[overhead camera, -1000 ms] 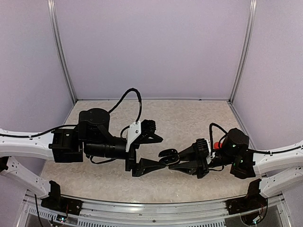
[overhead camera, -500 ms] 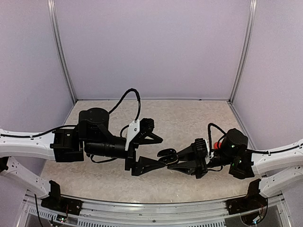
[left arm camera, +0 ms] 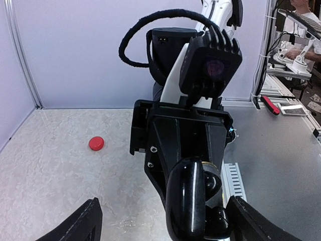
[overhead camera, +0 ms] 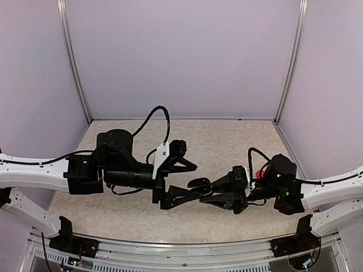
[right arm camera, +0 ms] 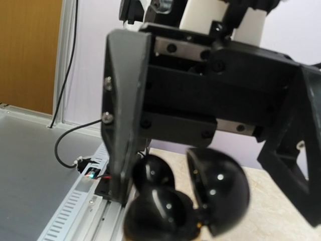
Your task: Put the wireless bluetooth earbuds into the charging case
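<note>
While I watch from overhead, my right pincer (overhead camera: 210, 191) is pinched narrow on the black charging case (overhead camera: 198, 183). My left pincer (overhead camera: 195, 179) stands wide, one finger on each side of the case; I can't tell whether they touch it. A red disc (overhead camera: 260, 173) lies on the table (overhead camera: 227, 136), well to the right of the case, beside the right arm's wrist. From the left wrist, the case (left arm camera: 186, 201) sits low and central between my spread fingers (left arm camera: 75, 226), with the disc (left arm camera: 96, 143) off to its left and farther away. From the right wrist, the case (right arm camera: 160, 216) hangs at the bottom with its lid (right arm camera: 218, 191) swung open, just before the left pincer's body; its inside is hidden from me.
</note>
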You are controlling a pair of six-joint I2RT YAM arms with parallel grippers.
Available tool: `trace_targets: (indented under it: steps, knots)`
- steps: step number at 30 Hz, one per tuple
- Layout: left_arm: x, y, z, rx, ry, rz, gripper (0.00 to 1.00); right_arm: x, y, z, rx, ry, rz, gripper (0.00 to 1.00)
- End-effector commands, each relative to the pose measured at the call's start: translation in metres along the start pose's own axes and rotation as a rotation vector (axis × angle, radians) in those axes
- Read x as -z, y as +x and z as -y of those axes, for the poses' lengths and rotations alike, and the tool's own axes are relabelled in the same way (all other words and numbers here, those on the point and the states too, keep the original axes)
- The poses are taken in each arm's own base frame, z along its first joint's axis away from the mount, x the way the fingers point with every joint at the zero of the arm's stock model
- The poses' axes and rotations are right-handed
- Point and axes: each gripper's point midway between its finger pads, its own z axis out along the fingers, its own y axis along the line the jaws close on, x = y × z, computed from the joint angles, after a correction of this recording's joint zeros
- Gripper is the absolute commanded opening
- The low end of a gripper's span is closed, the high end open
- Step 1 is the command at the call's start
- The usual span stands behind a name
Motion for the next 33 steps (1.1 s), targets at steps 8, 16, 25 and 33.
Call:
trace_targets:
  steps: [8,16,25,33]
  knots:
    - [-0.003,0.002,-0.019,0.025,-0.050,0.013,0.85,-0.006,-0.019,-0.015,0.030,-0.071,0.053,0.00]
    - [-0.001,0.006,-0.013,0.028,0.002,0.023,0.94,-0.004,-0.021,-0.014,0.029,-0.057,0.065,0.00]
    - [0.014,-0.003,0.015,-0.047,0.126,0.075,0.99,0.001,-0.024,-0.009,0.025,-0.012,0.070,0.00]
    - [0.023,-0.009,0.013,-0.056,0.084,0.092,0.97,0.000,-0.022,-0.009,0.027,-0.015,0.059,0.00]
